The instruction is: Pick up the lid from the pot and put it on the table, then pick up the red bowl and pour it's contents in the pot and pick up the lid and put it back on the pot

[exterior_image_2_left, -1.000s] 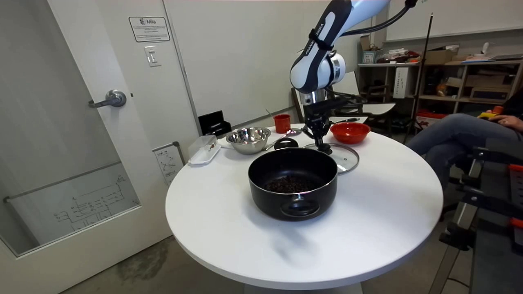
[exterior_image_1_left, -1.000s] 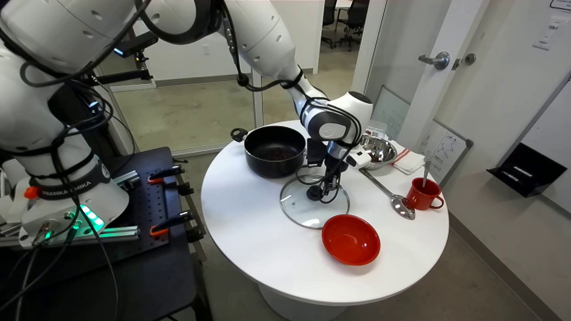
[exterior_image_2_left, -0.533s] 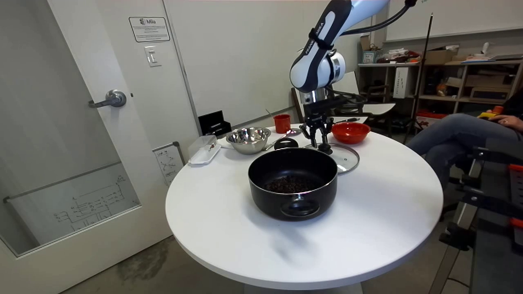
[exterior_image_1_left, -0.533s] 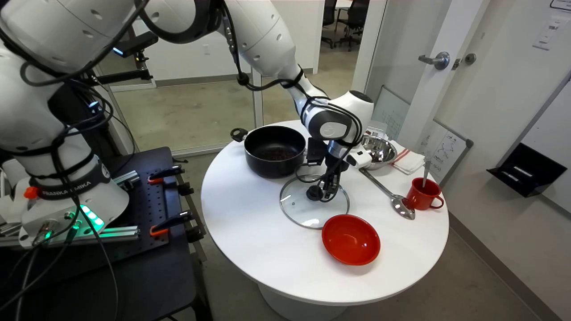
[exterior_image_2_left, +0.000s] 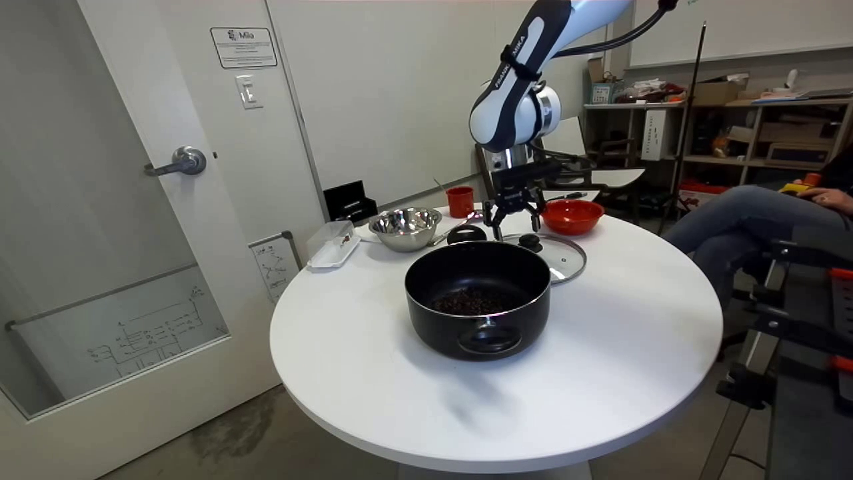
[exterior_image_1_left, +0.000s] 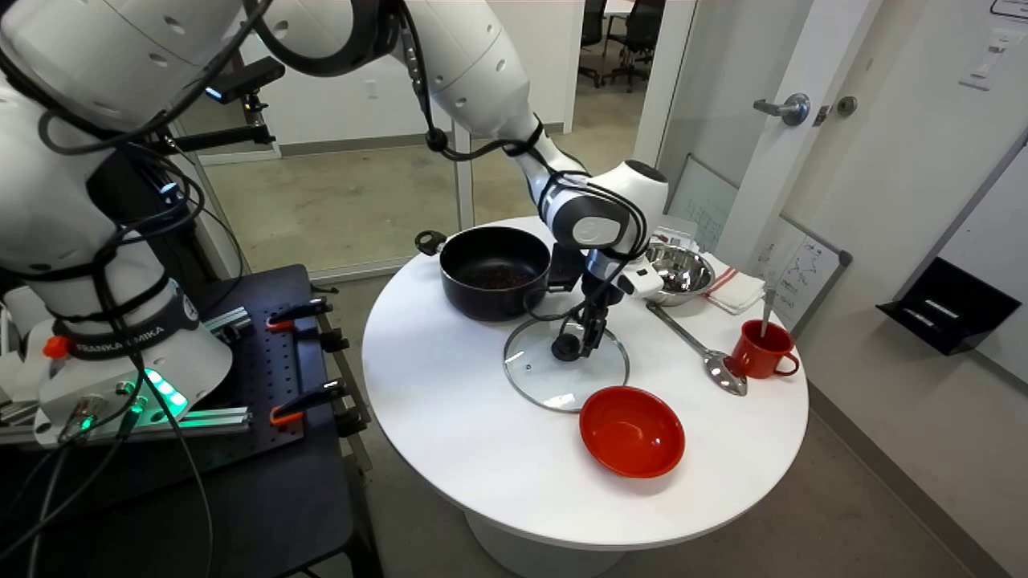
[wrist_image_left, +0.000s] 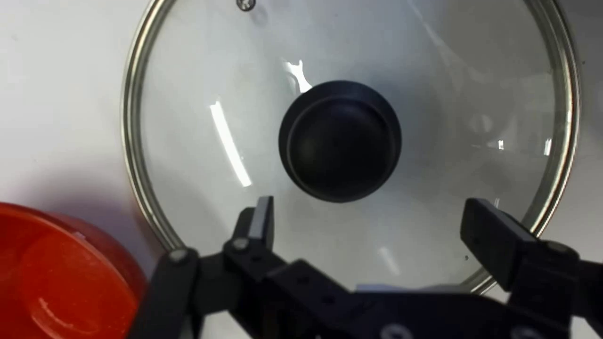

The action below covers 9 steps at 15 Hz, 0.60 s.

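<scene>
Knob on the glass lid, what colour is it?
The knob is black, seen best in the wrist view.

white and rounded, banded in black along the arm (exterior_image_1_left: pixel 482 76).
strapped with looping black cables (exterior_image_2_left: pixel 603 49), lettered "franka emika" around the base (exterior_image_1_left: pixel 181 357), lit by green lights (exterior_image_1_left: pixel 172 393), tipped with a matte black gripper (wrist_image_left: pixel 370 218) studded with silvery screws (wrist_image_left: pixel 240 244).

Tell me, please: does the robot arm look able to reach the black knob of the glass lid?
Probably yes: the open gripper is near the black knob, with nothing visible between them.
</scene>
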Motion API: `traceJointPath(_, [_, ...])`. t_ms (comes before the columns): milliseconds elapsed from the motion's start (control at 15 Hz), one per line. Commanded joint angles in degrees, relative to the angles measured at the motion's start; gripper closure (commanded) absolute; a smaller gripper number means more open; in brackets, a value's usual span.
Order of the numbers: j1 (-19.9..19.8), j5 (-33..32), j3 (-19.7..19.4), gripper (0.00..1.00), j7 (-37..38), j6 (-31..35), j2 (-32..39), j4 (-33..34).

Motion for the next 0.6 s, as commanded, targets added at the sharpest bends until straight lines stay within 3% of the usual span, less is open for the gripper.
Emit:
traceJointPath(0, [0.63,1.20,-0.44,0.00,2.18,-0.94,-1.60,-1.85])
traceJointPath(533, [0.30,2.20,0.12,0.00,1.96,-0.17,0.20,-0.59])
